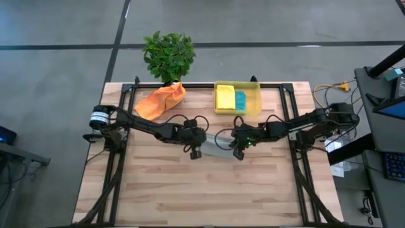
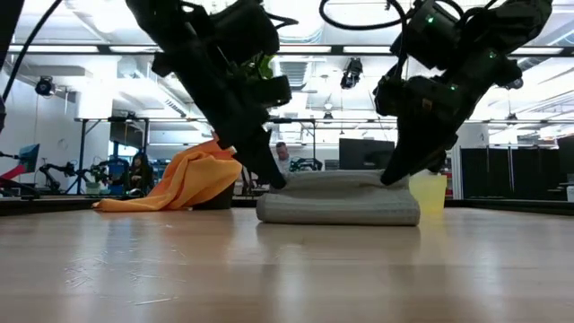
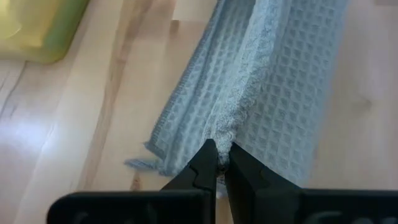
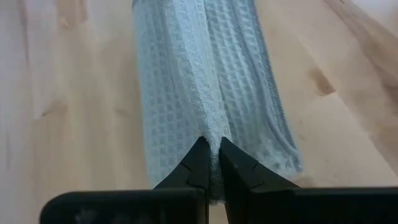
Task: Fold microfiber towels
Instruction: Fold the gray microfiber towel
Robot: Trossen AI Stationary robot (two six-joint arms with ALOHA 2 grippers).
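A light grey waffle-weave towel [image 1: 214, 144] lies folded into a narrow strip at the table's middle, its underside on the wood [image 2: 339, 205]. My left gripper [image 1: 196, 152] is shut on its left end and my right gripper [image 1: 238, 152] is shut on its right end. An orange towel [image 1: 161, 100] lies crumpled at the far left. A yellow towel [image 1: 224, 98] and a teal towel [image 1: 240, 100] lie in the yellow bin [image 1: 258, 95]. My left gripper [image 3: 219, 155] pinches the upper layer's hemmed edge [image 3: 227, 134] at the strip's left end between its two fingertips. The fingers slant down from the table's left, along the strip. The towel rests on the table below them. My right gripper [image 4: 210, 146] pinches the raised hemmed fold [image 4: 211, 127] at the strip's right end between its fingertips. It slants down from the table's right, along the strip. The rest of the towel [image 4: 199, 68] lies on the table.
A potted plant [image 1: 168, 56] stands at the far edge behind the orange towel. The yellow bin stands at the far edge, right of the middle. Bare wood [image 1: 209, 196] stretches from the grey towel to the near edge.
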